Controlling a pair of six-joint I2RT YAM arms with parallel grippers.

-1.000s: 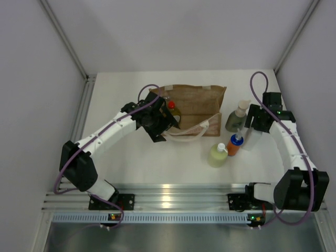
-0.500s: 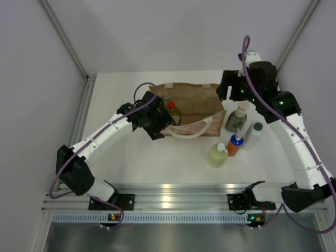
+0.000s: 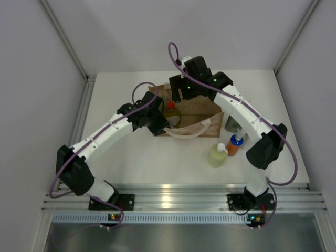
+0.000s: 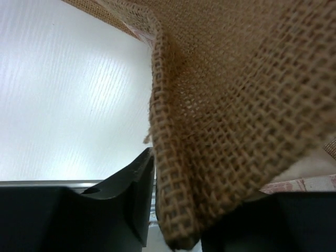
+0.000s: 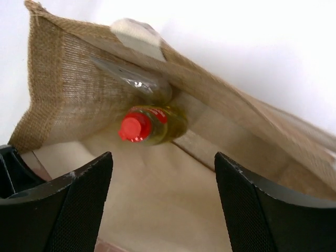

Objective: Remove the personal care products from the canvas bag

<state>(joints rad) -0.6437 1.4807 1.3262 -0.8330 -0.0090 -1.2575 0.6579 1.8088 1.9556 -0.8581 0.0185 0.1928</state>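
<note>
- Top view: the tan woven rectangular canvas bag (image 3: 199, 107) sits at the far middle of the white bench (image 3: 126, 157). Its cream looped handle (image 3: 184, 132) droops on the near side.
- The left hand (image 3: 157, 125) is at the bag's left rim. The right hand (image 3: 181, 95) hangs over the far-left corner of the mouth.
- The cap of the yellow red-capped bottle (image 3: 171, 105) shows in the mouth between the two hands.
- To the right of the bag stand the pale-green white-capped bottle (image 3: 217, 156) and, just beside it, the orange blue-capped bottle (image 3: 234, 144). The grey-green pump bottle (image 3: 231, 125) is partly hidden under the right arm.
- Left wrist view: coarse weave fills the gap between the two dark fingers (image 4: 131, 184). The left hand looks clamped on the bag's rim.
- Right wrist view: the right hand's fingers (image 5: 79, 199) stand wide apart with nothing between them. Beyond them the yellow bottle stands upright inside the bag. A silvery tube (image 5: 134, 79) lies just beyond it against the wall.
- Risks: the bottle is round and standing, so it could tip from a skewed pinch. The loose wall could sag over it if the left hand's hold slips. The two hands are close together and could collide. A finger could snag the weave and drag the bag.
</note>
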